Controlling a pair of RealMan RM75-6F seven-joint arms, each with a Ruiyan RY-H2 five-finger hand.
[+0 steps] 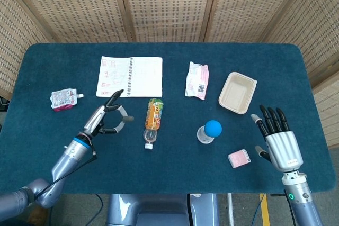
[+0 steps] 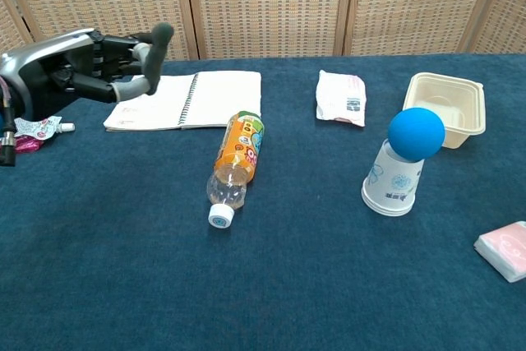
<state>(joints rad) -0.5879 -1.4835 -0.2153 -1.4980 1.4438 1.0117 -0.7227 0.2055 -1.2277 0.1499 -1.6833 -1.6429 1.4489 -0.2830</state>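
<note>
The plastic bottle (image 1: 152, 122) lies on its side near the middle of the blue tabletop (image 1: 175, 168), orange label toward the notebook and white cap pointing to the robot's edge. Nothing holds it or touches it; the left hand has grasped a dark grey object instead.

The left hand (image 1: 107, 115) is raised above the cloth just to the bottle's left, fingers (image 2: 159, 37) spread apart and lightly curled, thumb standing out, with the dark grey object pinched between thumb and finger. In the chest view it hangs in front of the open notebook (image 1: 130, 75), well clear of the surface. It is the hand nearest the bottle, but the work seems to stand at carrying the grey object, already picked up.

The right hand (image 1: 277, 140) hovers at the right edge with its fingers straight and fanned, empty, near the small pink packet (image 1: 239, 158).

Around these lie a blue ball (image 1: 213, 127) sitting on an upturned paper cup (image 2: 392, 181), a beige tray (image 1: 238, 92), a white snack bag (image 1: 197, 80), and a drink pouch (image 1: 64, 99) at far left.
</note>
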